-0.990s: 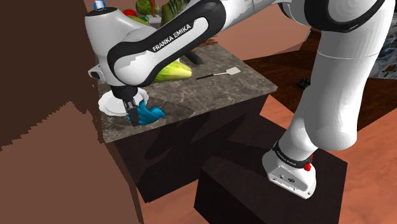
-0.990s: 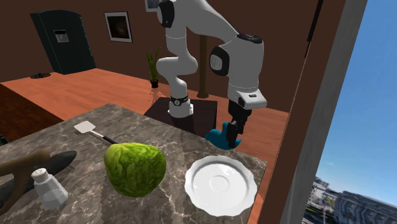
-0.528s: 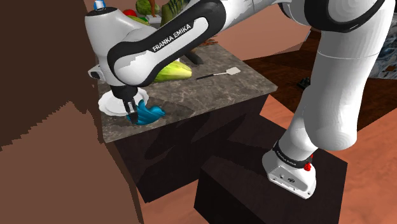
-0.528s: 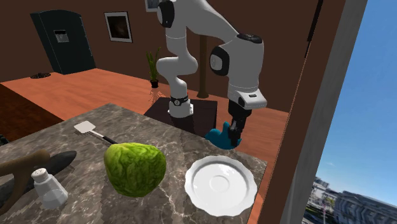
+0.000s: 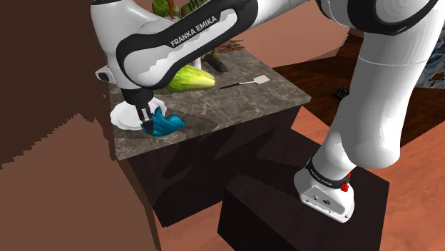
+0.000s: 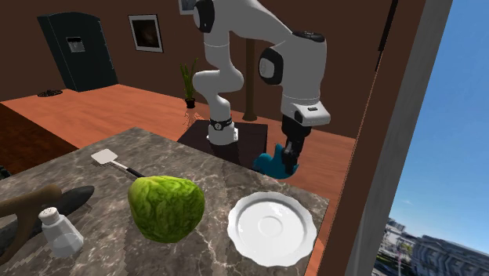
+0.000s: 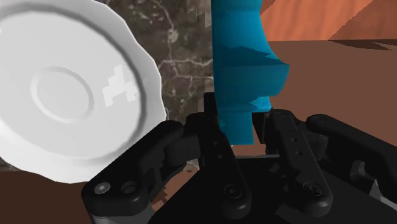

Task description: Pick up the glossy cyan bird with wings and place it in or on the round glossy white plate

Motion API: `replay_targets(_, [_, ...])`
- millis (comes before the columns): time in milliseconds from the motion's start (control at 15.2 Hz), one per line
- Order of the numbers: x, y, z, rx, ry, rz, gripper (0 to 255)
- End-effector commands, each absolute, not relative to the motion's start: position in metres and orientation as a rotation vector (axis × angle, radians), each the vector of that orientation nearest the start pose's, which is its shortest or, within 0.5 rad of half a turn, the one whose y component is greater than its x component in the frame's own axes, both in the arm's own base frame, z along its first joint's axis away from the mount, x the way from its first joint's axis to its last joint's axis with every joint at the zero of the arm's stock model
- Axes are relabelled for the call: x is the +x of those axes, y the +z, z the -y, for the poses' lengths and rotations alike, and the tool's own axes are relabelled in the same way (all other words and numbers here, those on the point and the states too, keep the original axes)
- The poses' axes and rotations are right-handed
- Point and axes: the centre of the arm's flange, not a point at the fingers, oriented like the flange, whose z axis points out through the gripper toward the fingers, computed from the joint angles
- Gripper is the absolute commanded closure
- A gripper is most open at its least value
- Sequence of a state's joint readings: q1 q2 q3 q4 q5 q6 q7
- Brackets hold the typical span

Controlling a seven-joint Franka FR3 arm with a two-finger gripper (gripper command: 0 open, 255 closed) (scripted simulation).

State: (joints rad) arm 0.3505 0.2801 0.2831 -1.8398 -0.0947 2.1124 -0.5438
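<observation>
The cyan bird is clasped at one end by my black gripper, which is shut on it near the table's front corner. In the second exterior view the bird hangs from the gripper just above the marble top. The wrist view has the bird running out from between the two fingers of the gripper, with the white plate lying beside it. The round white plate rests on the table right next to the bird.
A green lettuce head, a white spatula and a white shaker stand on the marble table. A brown wall runs close past the plate. The table edge drops off just beside the bird.
The fingers closed on the bird. Arm and bird have since risen slightly; plate and other things stayed put.
</observation>
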Motion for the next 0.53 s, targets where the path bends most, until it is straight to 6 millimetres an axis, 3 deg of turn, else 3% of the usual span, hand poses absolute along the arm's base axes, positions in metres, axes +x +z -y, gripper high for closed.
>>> replay_targets(0, [0.512,0.393,-0.358,-2.582,-0.008,1.796,255])
replay_targets(462, [0.512,0.430,-0.358,-2.582,-0.008,1.796,255])
